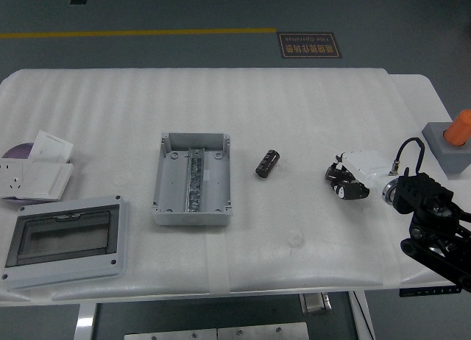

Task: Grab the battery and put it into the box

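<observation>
— While the right hand [352, 179] rests on the counter [294, 237], are its fingers [340, 187] holding anything?
— No, loosely curled, empty. The battery [266, 163] lies left of them, beside the open box [191, 178], well placed for reaching.

Window cover [65, 241], wall socket [29, 179], orange button [458, 126].

The battery [267, 163] is a small dark cylinder lying tilted on its side just right of the box [192, 178]; the box is grey, open, upright.
</observation>
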### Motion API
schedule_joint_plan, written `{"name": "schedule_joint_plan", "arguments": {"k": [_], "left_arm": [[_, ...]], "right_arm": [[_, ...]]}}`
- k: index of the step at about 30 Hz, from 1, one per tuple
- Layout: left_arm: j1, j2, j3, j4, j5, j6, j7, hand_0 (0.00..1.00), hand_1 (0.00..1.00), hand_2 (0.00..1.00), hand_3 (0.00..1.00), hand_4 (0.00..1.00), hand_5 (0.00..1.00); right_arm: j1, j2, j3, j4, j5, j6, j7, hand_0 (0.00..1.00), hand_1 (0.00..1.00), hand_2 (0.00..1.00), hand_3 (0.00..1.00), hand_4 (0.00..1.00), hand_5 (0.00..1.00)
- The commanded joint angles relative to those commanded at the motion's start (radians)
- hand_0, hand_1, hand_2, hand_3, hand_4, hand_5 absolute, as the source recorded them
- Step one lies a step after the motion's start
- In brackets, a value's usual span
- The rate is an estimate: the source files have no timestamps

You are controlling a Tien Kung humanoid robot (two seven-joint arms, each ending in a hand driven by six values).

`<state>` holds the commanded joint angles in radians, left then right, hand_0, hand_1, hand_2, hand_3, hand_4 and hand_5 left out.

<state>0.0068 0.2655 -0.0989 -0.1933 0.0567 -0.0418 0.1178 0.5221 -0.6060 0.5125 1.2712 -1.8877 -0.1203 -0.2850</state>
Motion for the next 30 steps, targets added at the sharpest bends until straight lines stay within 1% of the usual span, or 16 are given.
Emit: {"name": "schedule_joint_plan", "arguments": {"k": [3, 4, 9, 10, 17, 20, 24, 30], "left_arm": [[0.0, 0.0, 0.0, 0.0, 0.0, 0.0, 0.0, 0.624, 0.646, 0.535, 0.57, 0.636, 0.389], [0.0, 0.0, 0.001, 0.0, 0.0, 0.0, 0.0, 0.624, 0.646, 0.536, 0.572, 0.642, 0.4], [-0.001, 0.0, 0.001, 0.0, 0.0, 0.0, 0.0, 0.624, 0.646, 0.536, 0.572, 0.642, 0.4], [-0.001, 0.0, 0.0, 0.0, 0.0, 0.0, -0.001, 0.624, 0.647, 0.537, 0.573, 0.645, 0.407], [-0.001, -0.001, -0.002, -0.001, 0.003, 0.0, -0.001, 0.624, 0.645, 0.538, 0.573, 0.648, 0.413], [-0.001, 0.0, -0.001, 0.0, 0.002, 0.0, -0.001, 0.624, 0.645, 0.538, 0.573, 0.648, 0.413], [-0.001, 0.0, 0.001, 0.0, 0.001, 0.0, -0.001, 0.624, 0.646, 0.537, 0.574, 0.651, 0.419], [0.0, 0.0, 0.007, 0.0, -0.003, -0.001, -0.001, 0.624, 0.646, 0.538, 0.574, 0.657, 0.435]], "right_arm": [[0.0, -0.001, 0.001, 0.004, 0.0, 0.001, -0.001, 0.379, 0.448, 0.499, 0.656, 0.559, 0.324], [0.001, -0.001, 0.002, 0.005, -0.001, 0.001, -0.002, 0.364, 0.454, 0.462, 0.681, 0.277, 0.207], [0.005, -0.002, 0.004, 0.014, -0.003, 0.003, -0.003, 0.364, 0.454, 0.462, 0.681, 0.277, 0.207], [0.006, -0.002, 0.004, 0.016, -0.005, 0.003, -0.004, 0.366, 0.464, 0.431, 0.685, 0.196, 0.109], [0.024, 0.005, 0.003, 0.04, -0.013, 0.003, -0.007, 0.367, 0.465, 0.43, 0.684, 0.192, 0.101], [0.039, 0.016, 0.003, 0.057, -0.016, 0.002, -0.01, 0.367, 0.465, 0.43, 0.684, 0.192, 0.101], [0.062, 0.039, 0.004, 0.078, -0.012, -0.002, -0.014, 0.366, 0.467, 0.431, 0.684, 0.21, 0.106], [0.127, 0.103, -0.021, 0.104, 0.01, -0.003, -0.024, 0.364, 0.463, 0.43, 0.684, 0.22, 0.11]]}}
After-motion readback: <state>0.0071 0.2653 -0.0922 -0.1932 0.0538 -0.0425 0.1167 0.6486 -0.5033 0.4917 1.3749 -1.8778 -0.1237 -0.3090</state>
